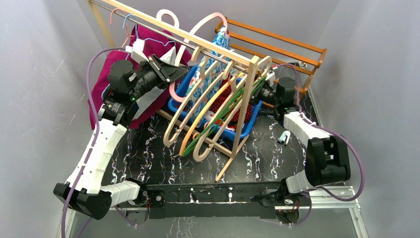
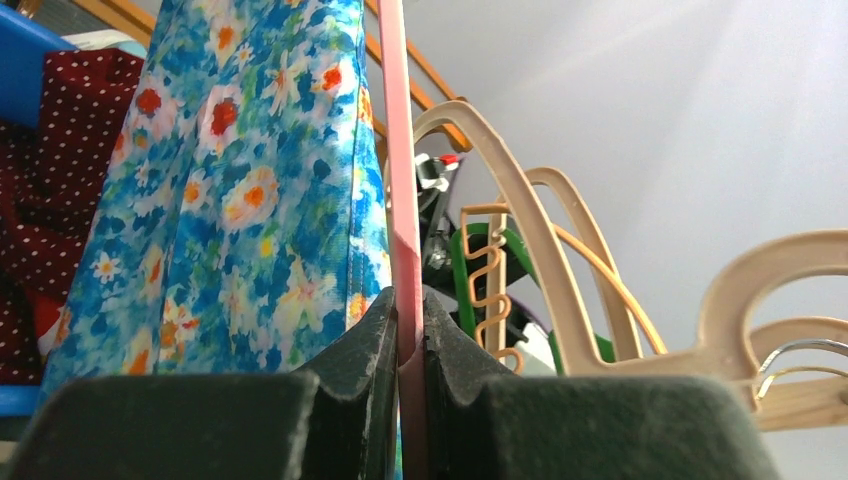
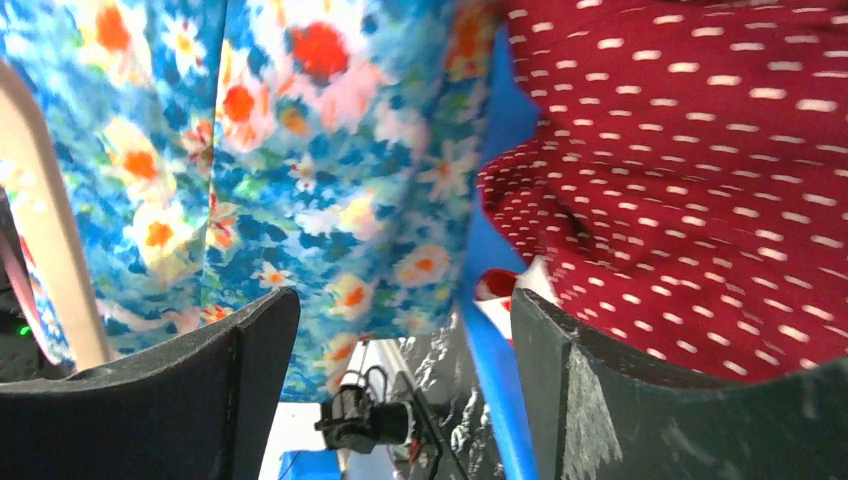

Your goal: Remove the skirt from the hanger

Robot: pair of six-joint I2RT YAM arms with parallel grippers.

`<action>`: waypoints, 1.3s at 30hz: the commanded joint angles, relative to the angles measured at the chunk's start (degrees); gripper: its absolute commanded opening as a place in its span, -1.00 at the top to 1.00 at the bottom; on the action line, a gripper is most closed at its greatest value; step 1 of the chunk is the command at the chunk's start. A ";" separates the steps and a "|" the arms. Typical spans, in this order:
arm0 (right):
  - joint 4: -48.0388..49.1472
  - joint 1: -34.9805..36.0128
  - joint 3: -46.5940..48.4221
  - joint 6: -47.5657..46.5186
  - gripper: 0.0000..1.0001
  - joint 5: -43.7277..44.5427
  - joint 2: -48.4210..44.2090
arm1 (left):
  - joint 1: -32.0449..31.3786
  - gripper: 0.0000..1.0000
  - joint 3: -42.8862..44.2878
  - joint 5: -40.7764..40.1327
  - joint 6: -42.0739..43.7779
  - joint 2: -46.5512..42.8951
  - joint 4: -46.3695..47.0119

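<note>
- The skirt (image 2: 230, 190) is blue with white and orange flowers. It hangs down loose from the hanger.
- The hanger (image 2: 400, 180) is thin and pink. Its bar runs upright, touching the skirt's edge.

three garments: floral skirt (image 1: 210, 82), red dotted cloth (image 3: 700, 180), magenta garment (image 1: 101, 79). hangers: at least two pink hangers (image 2: 400, 200), one green hanger (image 2: 522, 252), one orange hanger (image 1: 190, 139), at least three bare wood hangers (image 2: 525, 215); the tangle blocks a firm total. also one blue bin (image 1: 245, 129), two racks (light wood rack (image 1: 163, 27), orange rack (image 1: 277, 47)) and two arms (left arm (image 1: 99, 148), right arm (image 1: 317, 144)).
</note>
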 commanded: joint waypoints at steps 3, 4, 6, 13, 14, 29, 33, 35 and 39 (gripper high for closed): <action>30.70 5.36 -1.02 17.19 -0.73 -4.80 6.27 | -0.07 1.00 1.22 1.65 -4.04 -3.21 9.53; 36.39 5.76 -1.09 18.83 -0.74 -5.08 7.92 | -0.09 1.00 0.76 2.10 -5.01 -3.28 10.40; 39.70 6.22 -0.52 19.28 -0.79 -5.35 11.06 | -0.08 1.00 0.02 3.08 -6.57 -3.22 11.97; 52.07 8.58 2.08 25.30 -0.84 -5.45 19.89 | -0.06 1.00 -0.47 4.39 -8.38 -2.94 13.76; 53.25 8.98 2.59 25.69 -0.84 -5.26 20.52 | -0.05 1.00 -0.74 4.40 -8.46 -2.94 13.81; 63.43 10.89 8.09 30.91 -0.80 -0.63 28.13 | -0.10 1.00 -3.99 6.07 -10.94 -3.88 15.60; 65.83 10.94 7.87 33.38 -0.37 0.11 28.62 | -0.07 1.00 -4.27 5.81 -10.26 -4.17 14.81; 65.91 10.91 7.69 33.73 -0.10 0.33 28.59 | -0.11 1.00 -4.31 5.72 -9.87 -4.30 14.62; 65.77 10.87 6.30 33.87 0.62 0.59 27.77 | -0.06 1.00 -3.00 4.13 -7.03 -4.91 11.34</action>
